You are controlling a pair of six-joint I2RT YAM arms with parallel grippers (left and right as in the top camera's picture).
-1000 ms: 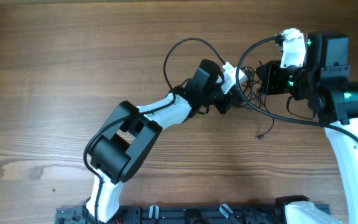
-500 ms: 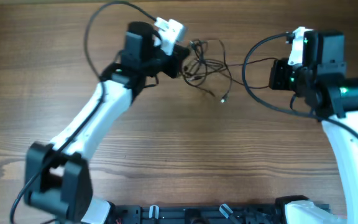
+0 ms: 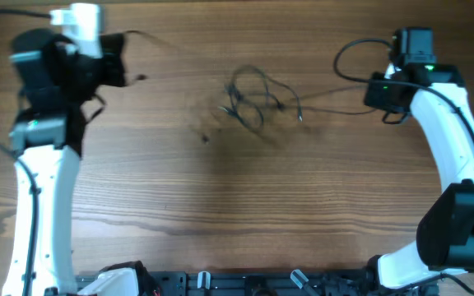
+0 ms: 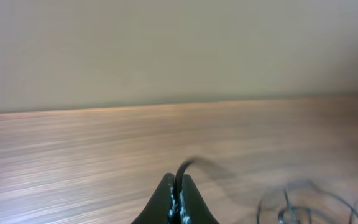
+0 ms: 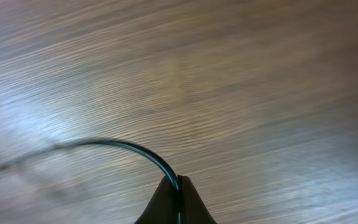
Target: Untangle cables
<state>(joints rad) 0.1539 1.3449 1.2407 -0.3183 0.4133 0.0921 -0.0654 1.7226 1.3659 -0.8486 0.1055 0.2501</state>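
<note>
**Cables hanging in a knot between two arms**

The cables (image 3: 253, 99) are sitting in a small loopy knot over the wooden table (image 3: 220, 205). The knot is nearer the far edge than the near edge, about halfway between the left and right edges. A soft shadow (image 3: 245, 131) is showing on the wood just beside the knot. I cannot tell if the knot is touching the table.

The left gripper (image 4: 178, 200) is squeezing tight on one thin black strand, close to the far left corner. From there a blurry line is running toward the knot.

The right gripper (image 5: 179, 186) is also pinching tight on a thin strand, which is curving away from its tips. Seen from above, this strand is reaching from the knot toward the right edge.

A thick black cable (image 3: 348, 57) is looping out from the right arm (image 3: 451, 140), just beside the thin strand on its far side. The white left arm (image 3: 44, 189) is standing along the left edge. A black rail (image 3: 245, 284) is lying along the near edge. In the left wrist view a plain wall (image 4: 166, 50) is showing behind the table.
</note>
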